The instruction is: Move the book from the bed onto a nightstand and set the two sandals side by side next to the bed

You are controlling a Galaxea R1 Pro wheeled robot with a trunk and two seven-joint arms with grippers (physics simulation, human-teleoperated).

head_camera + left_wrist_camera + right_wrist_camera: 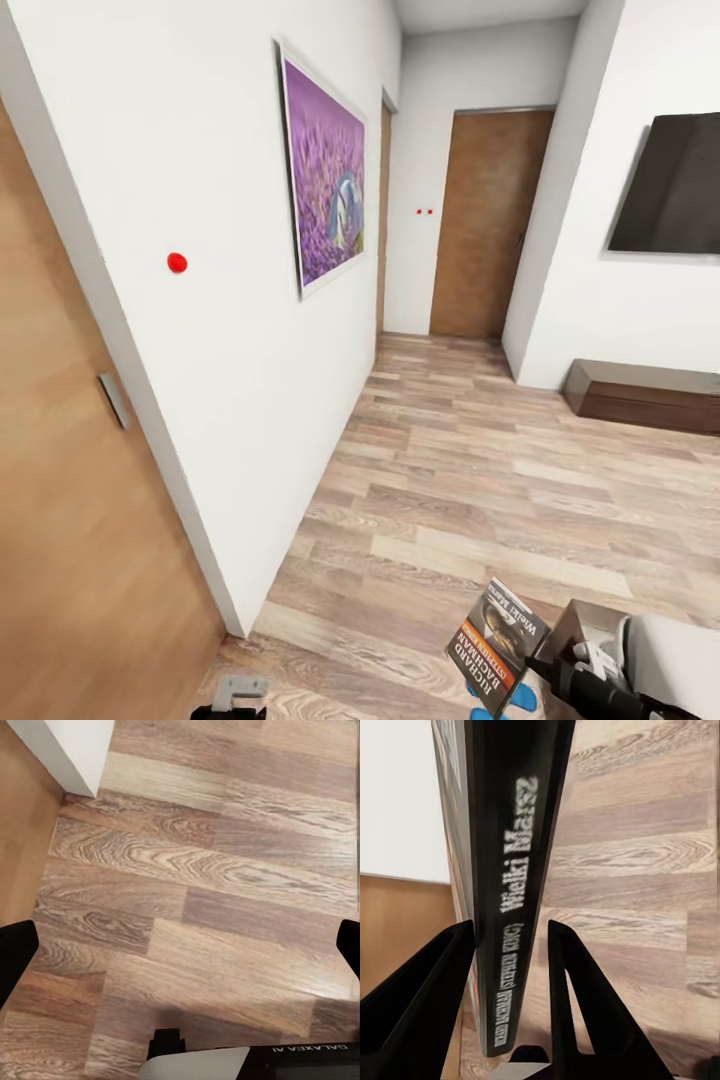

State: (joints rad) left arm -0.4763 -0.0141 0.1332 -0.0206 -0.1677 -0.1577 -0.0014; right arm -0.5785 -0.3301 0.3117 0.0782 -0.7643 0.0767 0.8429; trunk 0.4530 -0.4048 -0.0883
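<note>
Head view is showing, nearest at about 5 o'clock, the right gripper (548, 668) holding the book (497, 647) above the wood-plank floor (470, 480); the book is tilting, its cover with the orange band and the white lettering is facing the camera, and something blue (500, 702) is peeking out just under its lower edge, too hidden to name. Right wrist view is looking along the two black fingers (577, 997), which are closing on the book (510, 870) from both sides, so the jaws are only as wide apart as the thin book, and its dark spine with white letters is standing between them. At 7 o'clock in the head view a small grey part of the left arm (238, 688) is showing at the lower edge. Left wrist view is showing the dark tips of the left gripper (187, 960) at the two sides of the picture, wide apart, with nothing between them except the floor (210, 870). At 9 o'clock a brown door (70, 520) is standing close. Farther, at 11 o'clock, a purple picture (325, 175) is hanging on the white wall (220, 350). At 3 o'clock a low dark cabinet (645, 395) is sitting under a black screen (675, 190). Farthest, at 1 o'clock, another brown door (485, 225) is closing the corridor.
</note>
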